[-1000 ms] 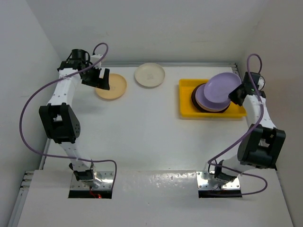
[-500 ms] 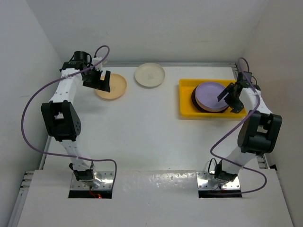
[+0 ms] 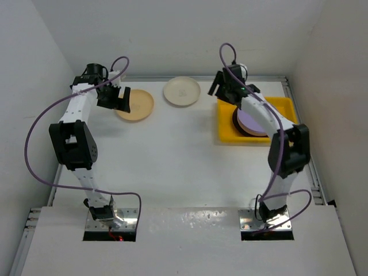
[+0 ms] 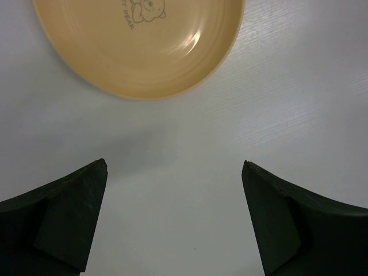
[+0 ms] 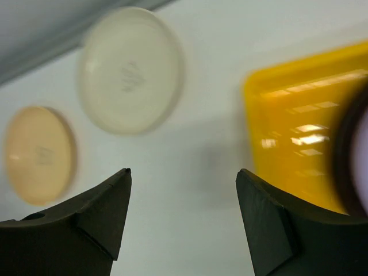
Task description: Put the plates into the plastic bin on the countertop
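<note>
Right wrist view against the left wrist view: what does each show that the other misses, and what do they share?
Only the right wrist view shows the cream plate and the yellow bin, with a dark plate rim at the frame edge. Only the left wrist view shows the bear print on the peach plate. Both show that peach plate lying on the white countertop, and each shows its own gripper open and empty: the left gripper, the right gripper.

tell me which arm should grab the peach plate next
Left. The left gripper, open, sits just short of the peach plate. The right gripper is by the yellow bin, nearer the cream plate.
</note>
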`<act>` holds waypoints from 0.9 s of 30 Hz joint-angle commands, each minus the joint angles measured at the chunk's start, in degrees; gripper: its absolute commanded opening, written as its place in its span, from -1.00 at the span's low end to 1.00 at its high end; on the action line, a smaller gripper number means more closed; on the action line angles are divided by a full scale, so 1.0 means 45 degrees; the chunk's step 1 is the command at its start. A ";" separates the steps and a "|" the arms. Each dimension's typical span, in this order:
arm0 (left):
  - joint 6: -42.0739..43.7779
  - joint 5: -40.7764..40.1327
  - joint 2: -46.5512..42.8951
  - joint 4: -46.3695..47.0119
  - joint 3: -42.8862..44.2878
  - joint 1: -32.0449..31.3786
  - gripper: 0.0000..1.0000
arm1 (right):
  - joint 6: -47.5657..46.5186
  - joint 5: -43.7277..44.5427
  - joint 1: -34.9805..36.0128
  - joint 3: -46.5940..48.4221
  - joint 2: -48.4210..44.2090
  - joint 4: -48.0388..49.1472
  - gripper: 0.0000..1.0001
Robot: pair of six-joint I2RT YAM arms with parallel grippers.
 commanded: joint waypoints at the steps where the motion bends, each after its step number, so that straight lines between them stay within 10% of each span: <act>1: -0.0085 0.0001 -0.0225 0.0151 0.0025 0.0254 1.00 | 0.3089 -0.1429 0.0139 0.1719 0.2225 0.2586 0.45; 11: -0.0085 0.0118 -0.0324 0.0385 -0.0641 0.1172 1.00 | 0.7545 -0.1024 0.0667 0.6721 0.7949 0.2648 0.29; 19: -0.0085 0.0392 -0.0070 0.0385 -0.0641 0.1582 1.00 | 0.8794 -0.0259 0.1058 0.6882 0.9473 0.2335 0.15; 23: -0.0085 0.0509 -0.0070 0.0385 -0.0524 0.1875 1.00 | 0.9770 -0.0084 0.1136 0.6804 1.0060 0.1846 -0.10; 27: -0.0085 0.0625 -0.0070 0.0385 -0.0524 0.2012 1.00 | 1.0591 -0.0162 0.1059 0.6453 1.0294 0.1670 -0.76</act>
